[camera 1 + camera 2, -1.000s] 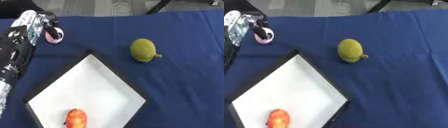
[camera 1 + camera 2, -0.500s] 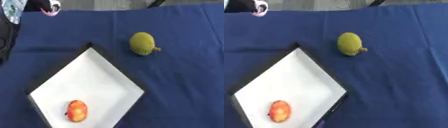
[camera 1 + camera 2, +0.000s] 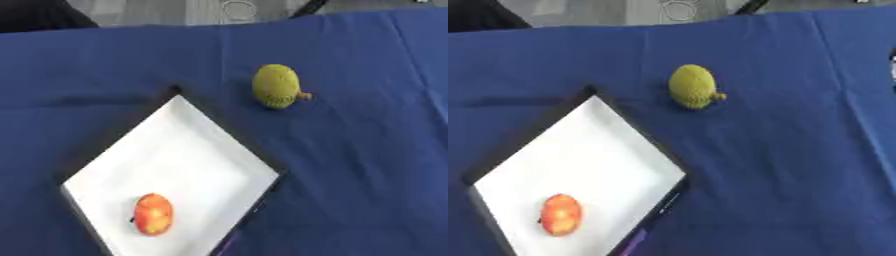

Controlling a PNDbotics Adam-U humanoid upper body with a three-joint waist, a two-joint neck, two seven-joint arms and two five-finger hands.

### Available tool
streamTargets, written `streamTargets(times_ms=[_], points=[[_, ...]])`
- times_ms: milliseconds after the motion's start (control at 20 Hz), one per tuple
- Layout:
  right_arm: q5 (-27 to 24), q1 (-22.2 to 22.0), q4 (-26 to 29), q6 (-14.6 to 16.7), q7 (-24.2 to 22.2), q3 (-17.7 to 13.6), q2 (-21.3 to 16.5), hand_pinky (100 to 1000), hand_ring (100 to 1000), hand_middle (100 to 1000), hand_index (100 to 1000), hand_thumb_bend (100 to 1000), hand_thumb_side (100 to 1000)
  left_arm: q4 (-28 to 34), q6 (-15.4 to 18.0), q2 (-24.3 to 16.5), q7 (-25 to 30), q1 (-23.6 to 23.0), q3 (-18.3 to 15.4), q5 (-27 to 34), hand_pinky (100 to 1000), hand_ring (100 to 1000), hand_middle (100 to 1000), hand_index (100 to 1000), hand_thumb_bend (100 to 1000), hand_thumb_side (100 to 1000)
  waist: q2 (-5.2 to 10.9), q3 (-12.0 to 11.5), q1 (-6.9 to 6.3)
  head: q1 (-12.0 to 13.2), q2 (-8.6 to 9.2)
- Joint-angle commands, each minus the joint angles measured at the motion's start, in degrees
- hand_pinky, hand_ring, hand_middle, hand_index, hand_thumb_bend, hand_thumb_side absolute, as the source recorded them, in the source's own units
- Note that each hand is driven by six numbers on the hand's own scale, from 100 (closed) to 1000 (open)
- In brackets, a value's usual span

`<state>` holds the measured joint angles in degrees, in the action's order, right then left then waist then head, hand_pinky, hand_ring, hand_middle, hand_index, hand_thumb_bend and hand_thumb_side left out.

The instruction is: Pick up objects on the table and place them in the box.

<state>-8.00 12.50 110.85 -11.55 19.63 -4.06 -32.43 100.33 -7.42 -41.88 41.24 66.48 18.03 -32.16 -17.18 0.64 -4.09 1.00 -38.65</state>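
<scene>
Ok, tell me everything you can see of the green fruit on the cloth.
The green fruit is oval, olive-green with a dull, rough-looking skin and a short brownish stub sticking out of its right side. It lies alone on the blue tablecloth, beyond the box and apart from its far corner. No robot hand touches it.

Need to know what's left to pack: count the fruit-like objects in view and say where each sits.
2. A red-orange fruit lies inside the white box, near its lower corner. A green fruit sits on the blue cloth beyond the box.

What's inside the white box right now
One red-orange fruit lies inside the box, near its lower-left side; the white floor around it shows nothing else. The box's near corner runs out of view, so that part cannot be checked.
</scene>
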Motion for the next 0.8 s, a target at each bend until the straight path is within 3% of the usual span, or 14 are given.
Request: streamTargets(times_ms=[50,400,800], points=[[-0.4,0.0,0.4,0.3,0.2,-0.9,-2.1,883,882,856,889,100,628,10.8,-2.6,-5.3,1.4,-2.3,0.6,5.2,765,742,633,451,198,100,2.50,-0.3,-0.49,-0.2,-0.40],[-0.7,-0.6,0.3,0.4,0.5,-1.1,-2.1,883,882,857,889,100,626,14.2,-0.2,-9.5,2.9,-9.3,3.7,10.6,759,741,635,450,176,100,3.29,-0.6,-0.25,-0.2,-2.24],[-0.7,-0.7,0.3,0.4,0.3,-0.9,-1.5,883,882,857,889,100,628,14.3,-1.0,-9.4,3.8,-15.9,10.1,8.6,736,729,618,448,131,100,3.25,-0.3,0.28,-0.4,-2.56]])
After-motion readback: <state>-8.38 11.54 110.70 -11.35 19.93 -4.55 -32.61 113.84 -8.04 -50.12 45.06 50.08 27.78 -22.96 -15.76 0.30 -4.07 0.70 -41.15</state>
